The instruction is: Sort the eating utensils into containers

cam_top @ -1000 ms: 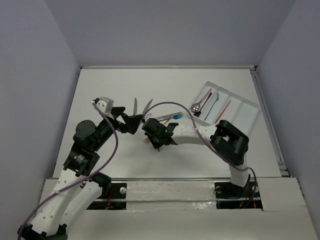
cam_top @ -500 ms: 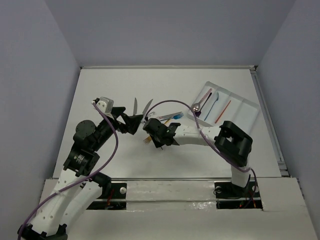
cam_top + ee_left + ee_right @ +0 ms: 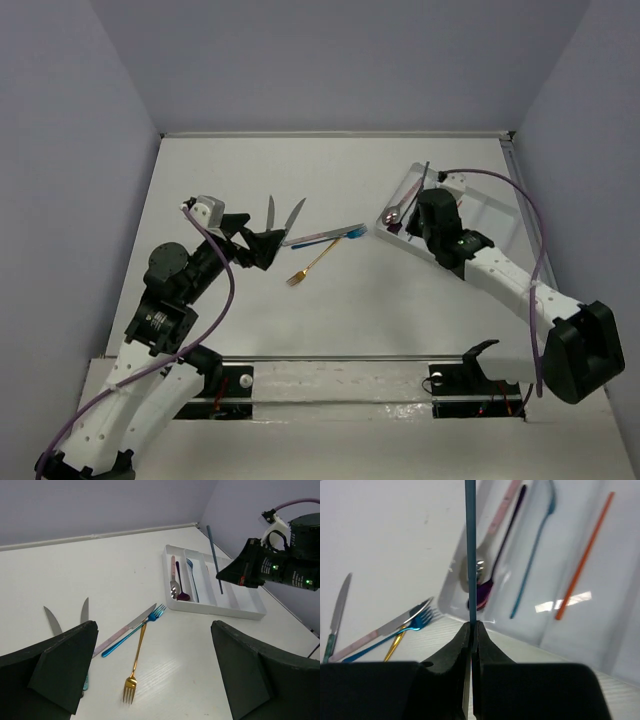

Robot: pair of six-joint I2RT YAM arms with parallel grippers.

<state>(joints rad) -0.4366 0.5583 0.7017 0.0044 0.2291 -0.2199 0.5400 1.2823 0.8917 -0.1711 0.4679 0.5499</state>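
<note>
The white divided tray (image 3: 404, 190) sits at the back right, partly hidden by my right arm. In the left wrist view the tray (image 3: 215, 611) holds a pinkish-handled spoon (image 3: 173, 577), a purple spoon (image 3: 180, 582) and a blue piece (image 3: 192, 577). A red stick (image 3: 582, 560) lies in another compartment. My right gripper (image 3: 471, 625) is shut on a thin blue stick (image 3: 470, 555) and holds it upright over the tray's near end. My left gripper (image 3: 154, 630) is wide open and empty above the gold fork (image 3: 135, 665).
A blue fork (image 3: 132, 637) and a pink-handled knife (image 3: 125, 632) lie crossed beside the gold fork (image 3: 312, 264). Two silver knives (image 3: 270, 212) (image 3: 295, 215) lie just beyond my left gripper (image 3: 265, 245). The table's right rail is near the tray.
My right arm has swung from the table's middle, close to my left gripper, out to the tray at the back right, carrying the thin blue stick. The left arm has not moved.
</note>
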